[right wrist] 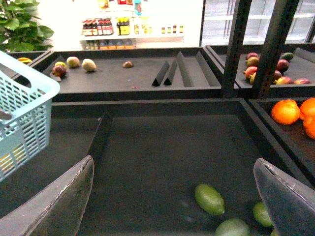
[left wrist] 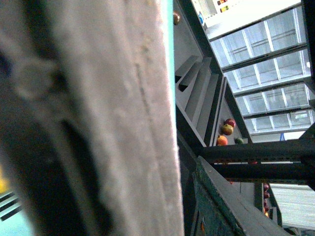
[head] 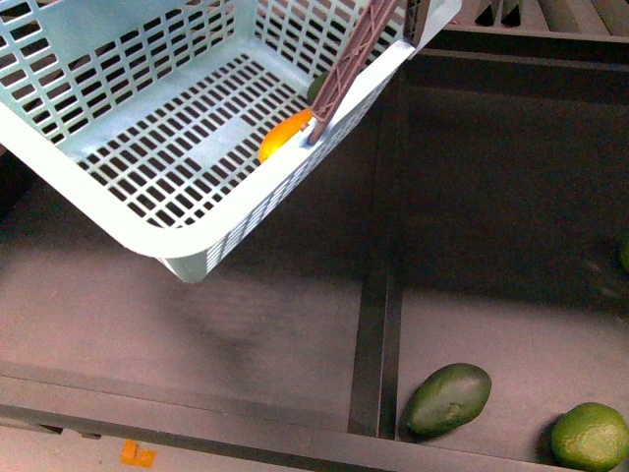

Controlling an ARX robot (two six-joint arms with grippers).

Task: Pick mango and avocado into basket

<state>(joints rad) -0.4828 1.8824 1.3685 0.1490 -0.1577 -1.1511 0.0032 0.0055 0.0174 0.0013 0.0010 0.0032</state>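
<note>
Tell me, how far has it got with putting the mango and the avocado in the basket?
All the way, it seems. The mango already lies inside the basket, against its wall by the handle. The avocado lies inside the basket too, beside the mango. The right tool is open and empty above the dark shelf, apparently facing the green fruit there. Picking up the avocado and dropping it in remains.

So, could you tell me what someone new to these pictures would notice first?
The pale turquoise basket fills the upper left of the front view, tilted, with the yellow-orange mango lying inside against its right wall by the brown handle. Below it to the right, a dark green fruit lies on the dark shelf, a brighter green fruit near it. The right gripper is open, with nothing between its fingers.
</note>
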